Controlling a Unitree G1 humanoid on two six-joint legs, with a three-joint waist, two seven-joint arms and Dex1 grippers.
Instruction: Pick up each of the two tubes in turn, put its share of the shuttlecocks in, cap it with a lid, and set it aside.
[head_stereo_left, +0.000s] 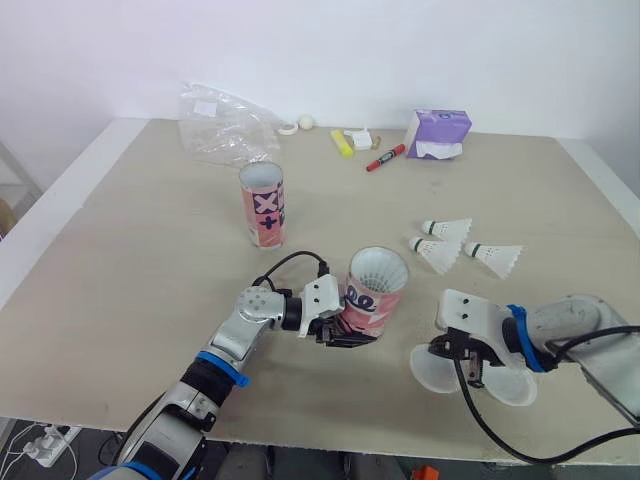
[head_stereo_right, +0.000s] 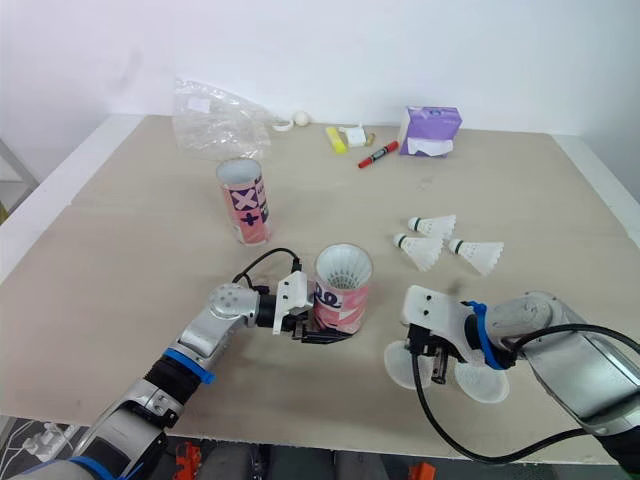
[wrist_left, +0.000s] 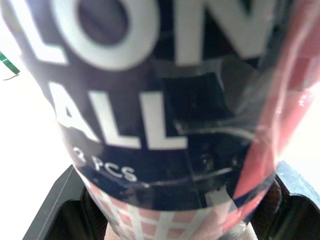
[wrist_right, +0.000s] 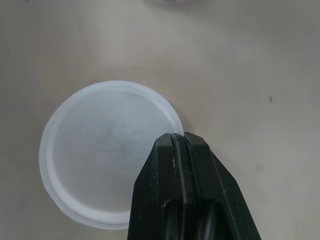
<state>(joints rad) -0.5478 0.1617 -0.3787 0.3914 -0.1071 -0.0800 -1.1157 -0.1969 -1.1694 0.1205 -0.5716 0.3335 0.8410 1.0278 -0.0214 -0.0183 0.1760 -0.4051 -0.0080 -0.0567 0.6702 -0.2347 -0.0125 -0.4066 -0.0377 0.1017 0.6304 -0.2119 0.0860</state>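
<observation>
Our right gripper (wrist_right: 179, 137) pinches the rim of a lid (wrist_right: 100, 150) lying flat on the table (head_stereo_left: 150, 250). Nearby, our left gripper (head_stereo_left: 348, 337) clamps the loaded tube (head_stereo_left: 372, 295). We should lift the lid level, then seat it squarely on the mouth.

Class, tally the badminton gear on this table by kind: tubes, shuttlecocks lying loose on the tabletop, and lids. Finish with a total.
Tubes: 2
Loose shuttlecocks: 3
Lids: 2
Total: 7
</observation>
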